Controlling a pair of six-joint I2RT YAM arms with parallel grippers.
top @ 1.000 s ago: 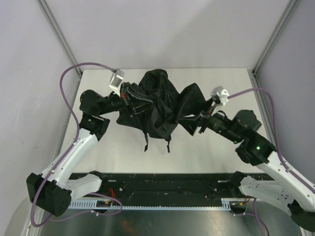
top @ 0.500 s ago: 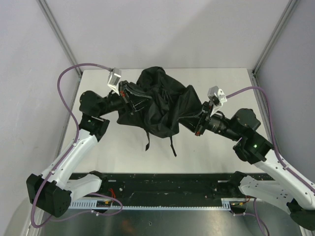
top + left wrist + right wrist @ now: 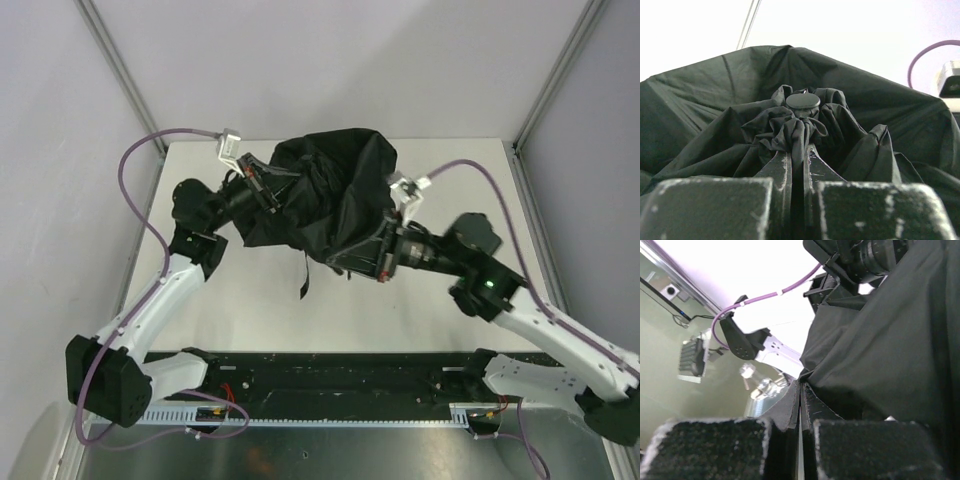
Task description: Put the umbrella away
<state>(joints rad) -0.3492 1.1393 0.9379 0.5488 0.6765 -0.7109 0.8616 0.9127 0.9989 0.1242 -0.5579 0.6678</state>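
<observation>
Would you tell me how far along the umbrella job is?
Done: the umbrella is collapsed, its fabric bunched. In hand: the left gripper pinches fabric by the cap, and the right gripper pinches an edge. To do: the folds are loose and the strap dangles, so wrapping and fastening remain.

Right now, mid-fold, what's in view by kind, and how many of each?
Black umbrella: 1
Robot arms: 2, left arm and right arm
Purple cables: 2
Total: 5

From above, umbrella (image 3: pixel 330 200) folds cover the tips of left claw (image 3: pixel 268 194) and right claw (image 3: pixel 373 262); in each wrist view, fabric runs off-frame.
</observation>
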